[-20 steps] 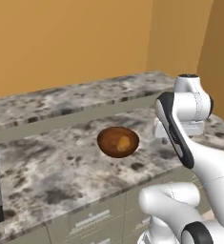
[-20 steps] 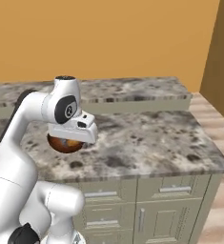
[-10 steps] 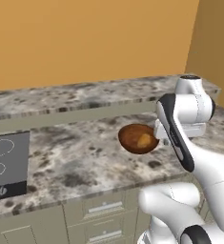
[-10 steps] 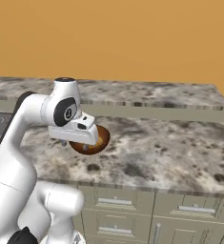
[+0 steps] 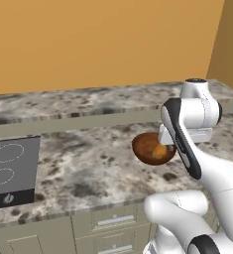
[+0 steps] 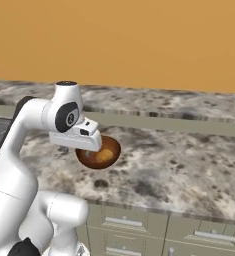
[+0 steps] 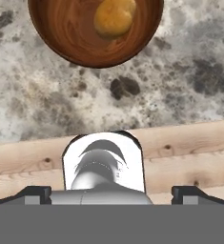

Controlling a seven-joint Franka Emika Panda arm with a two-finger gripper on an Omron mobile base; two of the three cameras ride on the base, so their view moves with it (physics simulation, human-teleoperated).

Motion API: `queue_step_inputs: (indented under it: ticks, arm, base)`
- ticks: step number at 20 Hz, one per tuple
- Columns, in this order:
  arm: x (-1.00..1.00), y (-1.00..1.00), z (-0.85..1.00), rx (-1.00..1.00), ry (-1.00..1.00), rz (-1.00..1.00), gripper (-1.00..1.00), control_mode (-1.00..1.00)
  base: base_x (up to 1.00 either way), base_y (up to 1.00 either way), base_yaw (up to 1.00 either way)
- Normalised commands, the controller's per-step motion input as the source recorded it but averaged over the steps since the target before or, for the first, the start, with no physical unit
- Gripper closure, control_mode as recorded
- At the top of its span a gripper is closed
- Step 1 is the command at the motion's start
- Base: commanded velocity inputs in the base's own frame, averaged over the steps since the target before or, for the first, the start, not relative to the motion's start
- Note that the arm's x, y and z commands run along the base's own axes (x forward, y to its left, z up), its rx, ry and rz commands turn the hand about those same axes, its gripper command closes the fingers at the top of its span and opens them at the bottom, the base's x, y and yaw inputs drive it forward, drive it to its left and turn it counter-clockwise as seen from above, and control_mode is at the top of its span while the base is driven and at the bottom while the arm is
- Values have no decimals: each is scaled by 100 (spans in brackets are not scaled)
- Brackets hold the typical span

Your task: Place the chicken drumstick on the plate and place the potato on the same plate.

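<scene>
At the bottom of the hand view, the gripper (image 7: 111,194) shows me two dark tips set wide apart with nothing between them, so I read it as spread and holding nothing. It points down past the front edge of the counter (image 7: 189,71), with a strip of wood floor (image 7: 189,143) under it.

Just beyond the tips, on the speckled grey stone, sits the brown bowl (image 7: 66,33). The potato (image 7: 114,16) lies inside it, golden-tan and off-centre, toward the bowl's right in this view. It rests on the bowl's inner surface, well apart from the tips.

From the left base view, the white hand hangs right at the bowl (image 5: 145,149) on its right side and covers part of its rim. The potato (image 5: 160,150) peeks out in the bowl next to the hand. Whether the hand touches the rim I cannot tell.

From the right base view, the hand overlaps the bowl (image 6: 96,161) on the upper left, with the potato (image 6: 104,156) visible inside.

Left on the counter (image 5: 83,168) is a dark cooktop (image 5: 11,171), well apart from the bowl. Grey drawers (image 5: 113,221) run under the counter front, with an orange wall (image 5: 103,39) behind.
</scene>
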Motion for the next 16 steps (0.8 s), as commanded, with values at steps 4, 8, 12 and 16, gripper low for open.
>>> queue_step_inputs:
  ticks: [4, 8, 12, 16]
  arm:
    - [0, 0, 0, 0, 0, 0, -100, 100]
    - [0, 0, 0, 0, 0, 0, -100, 100]
    - [31, 0, -1, 2, 0, -3, -100, -100]
    - [60, -1, -13, 4, 0, -18, -100, -100]
  base:
    - [60, 0, 5]
    - [55, 0, 3]
    - [26, 0, 0]
    - [0, 0, 0]
